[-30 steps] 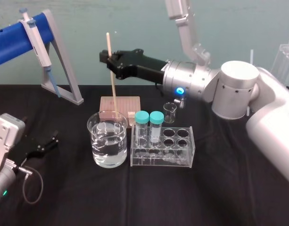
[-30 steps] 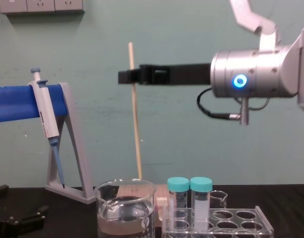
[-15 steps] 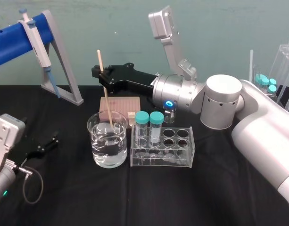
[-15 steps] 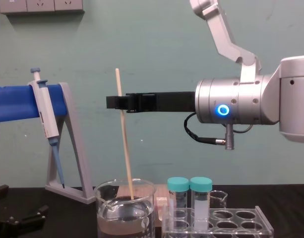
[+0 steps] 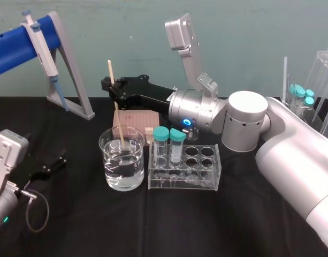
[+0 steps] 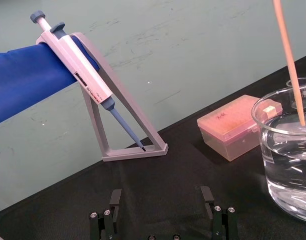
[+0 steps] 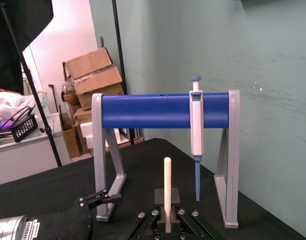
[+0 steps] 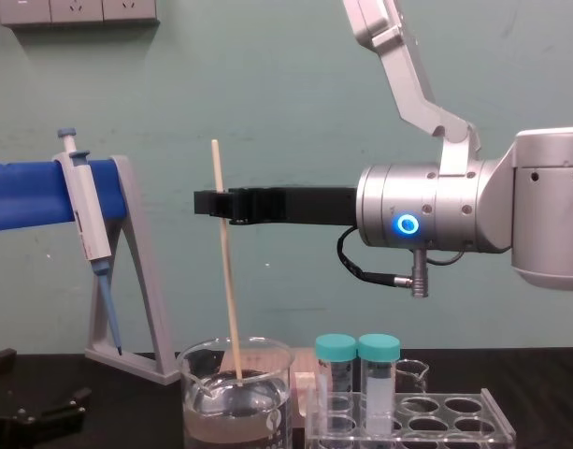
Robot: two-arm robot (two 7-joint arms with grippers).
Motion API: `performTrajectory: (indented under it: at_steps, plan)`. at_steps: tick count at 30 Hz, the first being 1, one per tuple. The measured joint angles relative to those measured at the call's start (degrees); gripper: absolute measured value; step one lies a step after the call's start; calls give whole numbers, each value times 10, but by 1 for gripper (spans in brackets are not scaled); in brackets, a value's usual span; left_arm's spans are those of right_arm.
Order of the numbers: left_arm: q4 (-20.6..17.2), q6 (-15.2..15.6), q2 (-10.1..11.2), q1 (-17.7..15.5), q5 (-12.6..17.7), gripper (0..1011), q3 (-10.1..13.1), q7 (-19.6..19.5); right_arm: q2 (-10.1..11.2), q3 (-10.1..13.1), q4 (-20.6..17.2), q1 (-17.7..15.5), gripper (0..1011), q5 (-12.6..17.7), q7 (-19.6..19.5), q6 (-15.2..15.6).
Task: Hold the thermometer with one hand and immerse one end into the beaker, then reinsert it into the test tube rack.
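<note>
Silver arm [image 5: 244,128], black end effector [image 5: 114,85]

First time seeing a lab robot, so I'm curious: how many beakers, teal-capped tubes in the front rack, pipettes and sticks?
Beakers: 2 (large beaker, small beaker)
Teal-capped tubes in the test tube rack: 2
Pipette: 1
Sticks: 1, the thermometer in the right gripper
Total: 6

Head: from above, I look forward and down onto the bench [image 5: 89,225].
Chest: lower, level, side-on across it.
Left wrist: low, close beside the beaker [image 6: 282,165].
Right wrist: faces the pipette stand [image 7: 153,111].
Shared: head and chest both hold the beaker.
</note>
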Motion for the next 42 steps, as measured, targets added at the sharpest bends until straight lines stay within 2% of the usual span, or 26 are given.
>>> performTrajectory:
  at_steps: [15,42]
  plan:
    - [0,0,0,0,0,1004,0,0,-19,9,25,0,55,-19,9,-9]
    - [0,0,0,0,0,1004,0,0,-35,15,52,-6,54,-45,16,-11]
